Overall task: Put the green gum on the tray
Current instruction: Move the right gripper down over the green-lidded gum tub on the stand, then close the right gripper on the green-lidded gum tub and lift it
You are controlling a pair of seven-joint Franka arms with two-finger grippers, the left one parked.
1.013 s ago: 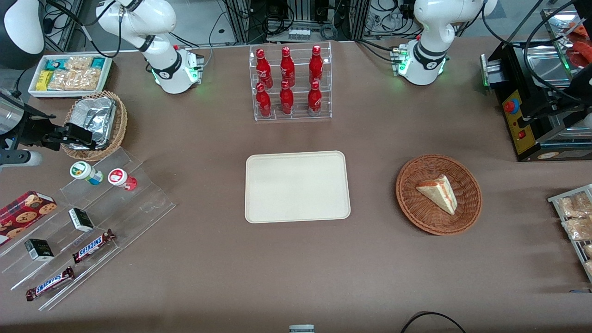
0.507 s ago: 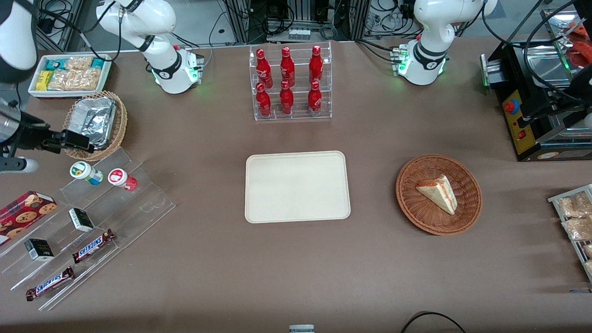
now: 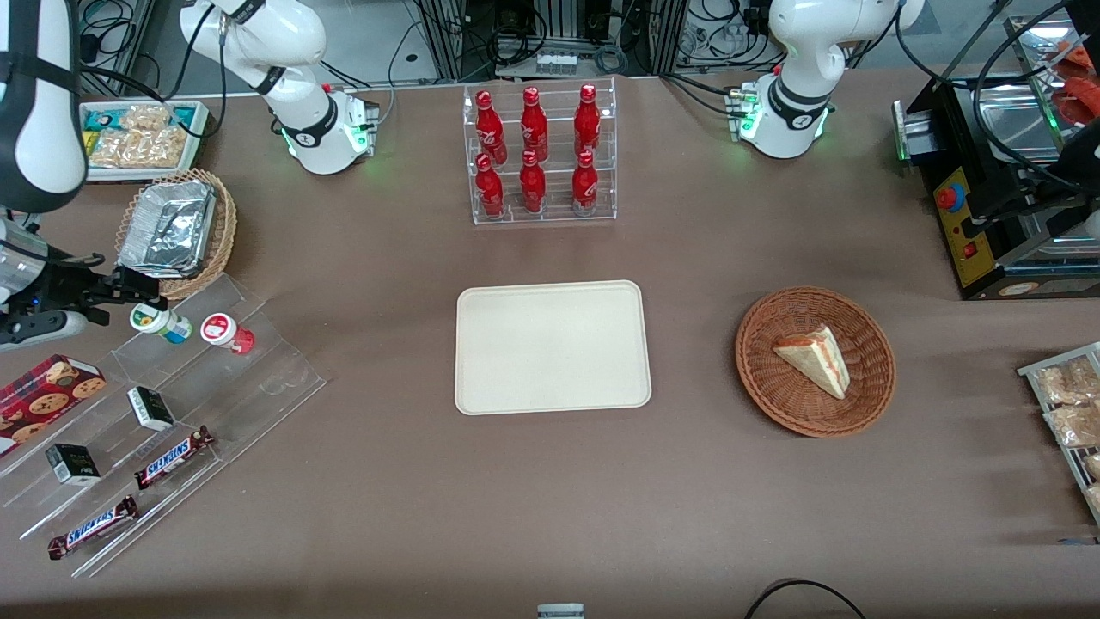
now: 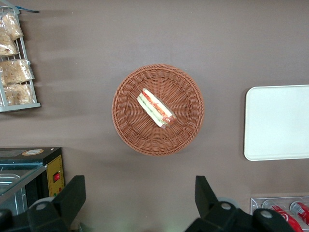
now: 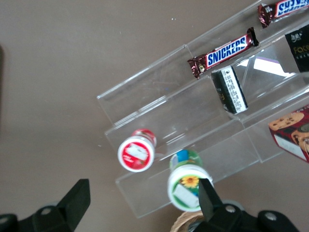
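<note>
- Green gum (image 3: 159, 320) (image 5: 186, 183): stands on the upper step of the clear stepped rack (image 3: 198, 387), just beside the red-lidded canister (image 3: 225, 331). In the front view a finger overlaps part of its lid.
- Gripper (image 3: 129, 291) (image 5: 142, 195): hangs just above the green gum with jaws spread wide and empty. The wrist view shows one finger close to the lid; contact is probably absent.
- Right arm: enters from the working arm's end of the table and is cut off by the frame edge.
- Tray (image 3: 552, 346): mid-table, well apart from the rack.
</note>
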